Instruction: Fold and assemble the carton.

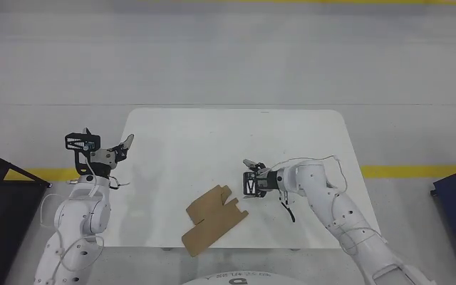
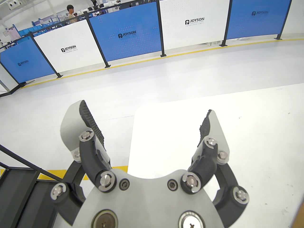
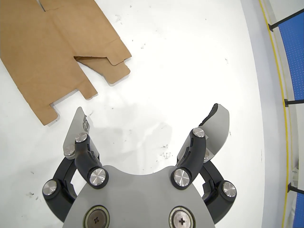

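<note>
A flat, unfolded brown carton (image 1: 214,217) lies on the white table (image 1: 235,142) near its front edge, with its flaps spread out. The carton (image 3: 54,46) also fills one corner of the right wrist view. My right gripper (image 1: 249,179) hovers just right of the carton's flaps, open and empty; in its own view the right gripper (image 3: 148,109) has bare table between its fingers. My left gripper (image 1: 122,146) is at the table's left edge, far from the carton, low and open. The left gripper (image 2: 146,110) holds nothing.
The table's back half and right side are bare white surface (image 3: 180,36). A yellow floor line (image 1: 406,171) runs past both sides of the table. A black frame (image 2: 21,181) stands beside the table's left edge. Blue and white fence panels (image 2: 166,27) stand far behind.
</note>
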